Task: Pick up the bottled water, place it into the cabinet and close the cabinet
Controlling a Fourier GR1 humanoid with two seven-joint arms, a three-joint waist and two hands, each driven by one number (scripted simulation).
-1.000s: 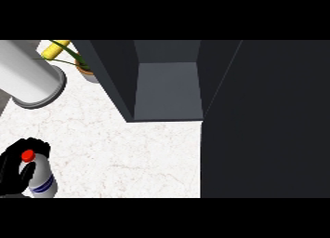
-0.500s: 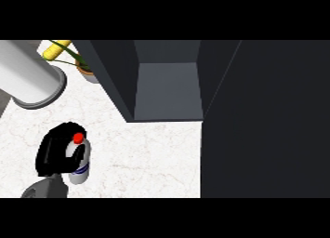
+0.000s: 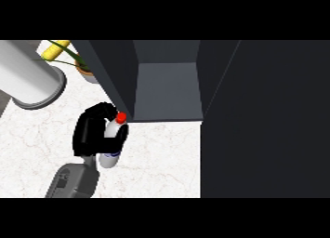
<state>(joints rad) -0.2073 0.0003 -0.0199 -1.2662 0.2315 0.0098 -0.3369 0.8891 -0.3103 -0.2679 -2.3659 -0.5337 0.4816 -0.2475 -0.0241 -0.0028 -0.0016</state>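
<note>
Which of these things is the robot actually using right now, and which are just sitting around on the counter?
Part of the job:
- bottled water, red cap, held in the left hand
- cabinet, open, its shelf showing

Just there:
- big white cylinder at the left
- potted plant behind it
- white marble counter

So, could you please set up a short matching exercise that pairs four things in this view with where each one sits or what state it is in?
Things:
1. white water bottle with a red cap
2. dark grey cabinet
3. large white cylinder
4. green potted plant

Places or states:
A. standing at the view's upper left
B. door open, inside showing
C. held in the black left hand
D. standing just left of the cabinet's wall

Pairs: 1-C, 2-B, 3-A, 4-D
</note>
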